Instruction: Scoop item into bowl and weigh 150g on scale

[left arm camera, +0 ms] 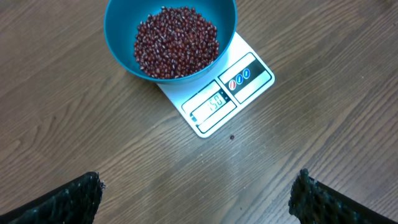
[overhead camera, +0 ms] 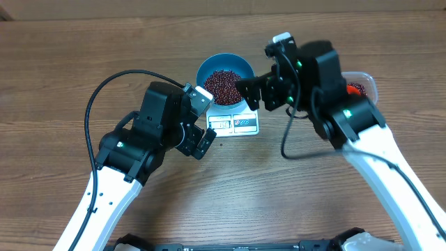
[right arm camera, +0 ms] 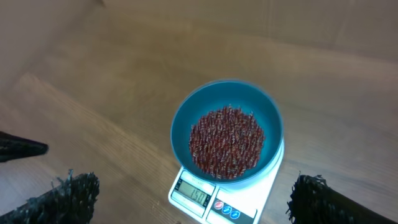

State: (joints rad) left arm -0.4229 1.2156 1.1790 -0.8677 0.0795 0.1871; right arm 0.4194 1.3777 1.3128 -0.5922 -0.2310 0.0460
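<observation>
- The heap of small dark red-brown beans [overhead camera: 226, 86] lies inside the round bright-blue bowl [overhead camera: 206, 72], upper centre of the overhead view.
- The bowl sits on the flat white rectangular kitchen scale [overhead camera: 235, 125], covering most of its platform.
- In the left wrist view the scale's display window [left arm camera: 212, 103] appears to read one hundred and fifty; in the right wrist view it is somewhat blurred but appears to read the same.
- Judged from that, scooping and weighing look finished, and at most a check of the reading is left.
- One stray bean [left arm camera: 232, 137] lies on the wooden bench [overhead camera: 63, 70] just beside the scale's front corner.
- A clear plastic tub [overhead camera: 362, 85] with some beans shows at the right, mostly hidden behind the right arm [overhead camera: 362, 129].
- The left arm's jaws are spread wide at the lower corners of their own view, holding and touching nothing.
- The right arm's jaws are likewise wide apart and empty, above the bench near the bowl's right side.
</observation>
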